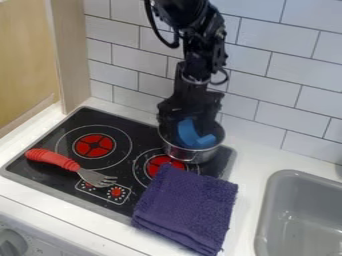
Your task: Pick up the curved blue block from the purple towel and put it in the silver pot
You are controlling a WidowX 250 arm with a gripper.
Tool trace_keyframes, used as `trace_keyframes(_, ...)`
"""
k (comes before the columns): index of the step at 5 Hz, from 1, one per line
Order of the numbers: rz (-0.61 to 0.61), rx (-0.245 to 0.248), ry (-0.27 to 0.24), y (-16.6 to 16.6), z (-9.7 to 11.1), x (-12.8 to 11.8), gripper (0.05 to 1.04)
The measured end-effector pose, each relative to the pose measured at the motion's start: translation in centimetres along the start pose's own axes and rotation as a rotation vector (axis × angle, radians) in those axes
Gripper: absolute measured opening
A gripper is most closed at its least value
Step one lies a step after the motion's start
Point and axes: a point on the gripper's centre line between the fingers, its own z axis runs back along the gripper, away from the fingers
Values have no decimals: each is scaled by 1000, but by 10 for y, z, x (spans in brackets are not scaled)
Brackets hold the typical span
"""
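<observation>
The black gripper (190,112) hangs down from the top of the view, low over the back of a metal pot (190,154). A blue curved object (191,136) is inside the pot, right below the gripper; whether the two touch is unclear. The pot stands at the back right of the black stove top (133,131), partly over a red burner. A folded purple towel (187,207) lies in front of the pot, across the stove's front right edge and the counter. To the left, a fork with a red handle (52,159) lies on the stove top.
A grey sink (270,205) is set into the white counter at the right. Behind the stove rises a white tiled wall (267,90), and a wooden panel (70,55) stands at the back left. A grey knob (11,242) is at the lower left.
</observation>
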Motion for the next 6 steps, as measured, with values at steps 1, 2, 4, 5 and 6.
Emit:
trace_keyframes(1,0,-9,-15,-1,5,2,1004)
trace_keyframes(2,9,-19,-30,2,15,3,999)
trace_keyframes(4,24,-76,-88,7,60,9,999)
trace_keyframes(5,28,-120,-99,10,83,7,999)
trace_keyframes(6,24,-122,-100,11,85,7,999)
